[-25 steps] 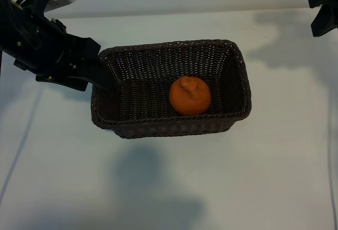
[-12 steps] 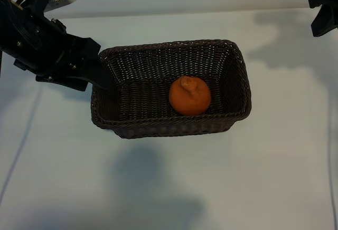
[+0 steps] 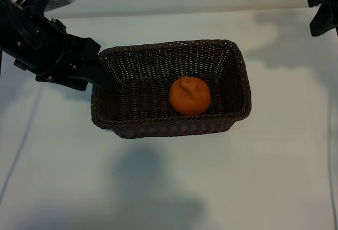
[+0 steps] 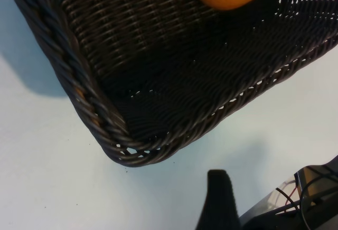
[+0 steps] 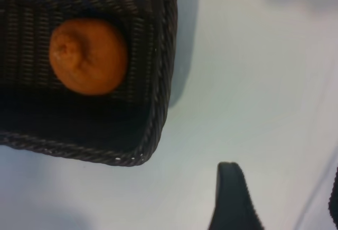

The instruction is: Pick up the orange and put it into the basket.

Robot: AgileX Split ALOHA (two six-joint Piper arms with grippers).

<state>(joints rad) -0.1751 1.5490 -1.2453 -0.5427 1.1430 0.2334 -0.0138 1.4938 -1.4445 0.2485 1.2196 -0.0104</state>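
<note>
Beside the basket [image 3: 105,116], left hand [image 3: 100,74] hangs open, angled downward.

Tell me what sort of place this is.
Probably a robot test bench rather than a kitchen: a bare white table holds only a dark wicker basket with an orange inside, and black robot arms stand at either side, left pincer at the basket's end.

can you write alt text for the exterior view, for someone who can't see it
An orange sits inside a dark brown wicker basket at the middle of a white table, seen from above. The left gripper, open, hovers at the basket's left end, and the right gripper, empty, hangs far off at the upper right corner.
</note>
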